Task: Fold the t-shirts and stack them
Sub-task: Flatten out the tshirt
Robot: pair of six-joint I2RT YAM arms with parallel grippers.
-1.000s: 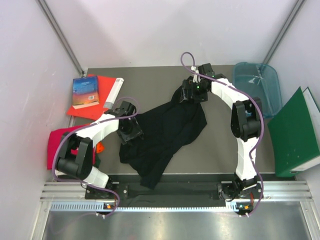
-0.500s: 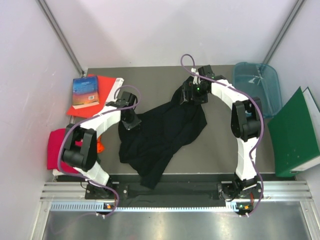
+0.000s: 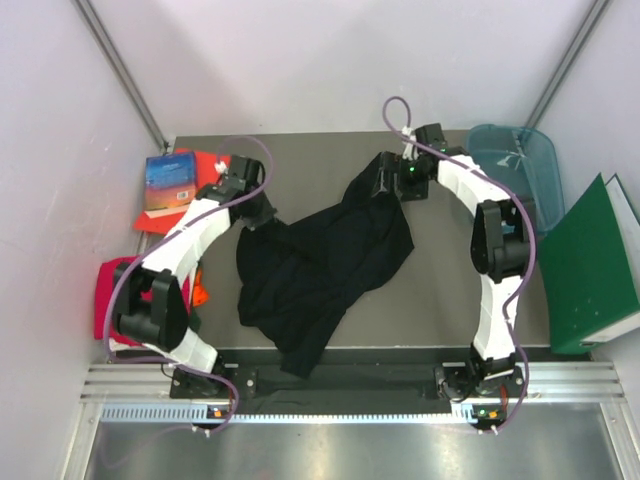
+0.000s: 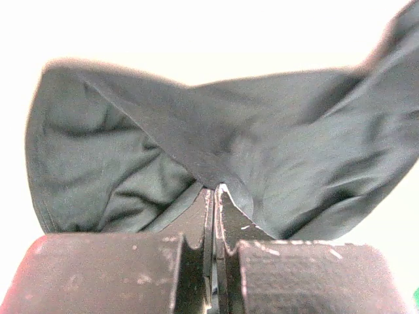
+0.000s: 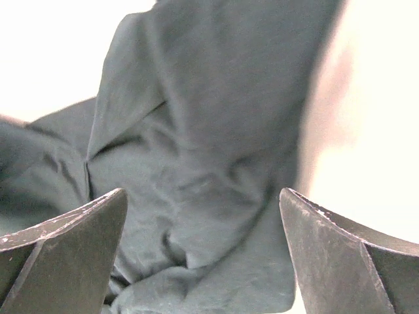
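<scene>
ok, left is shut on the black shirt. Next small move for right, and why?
Probably lower the right gripper and close on the black t-shirt: its jaws stand wide open over bunched cloth, while the left gripper is shut on an edge. Two holds could spread it flat.

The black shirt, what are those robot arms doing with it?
Two robot arms are working on a crumpled black t-shirt lying on the table. The left gripper is pinched shut on a bit of the shirt's edge, on its left side. The right gripper hangs wide open over the shirt's far end, holding nothing. The shirt is not folded yet. A pink t-shirt lies at the table's left edge, partly under the left arm.
</scene>
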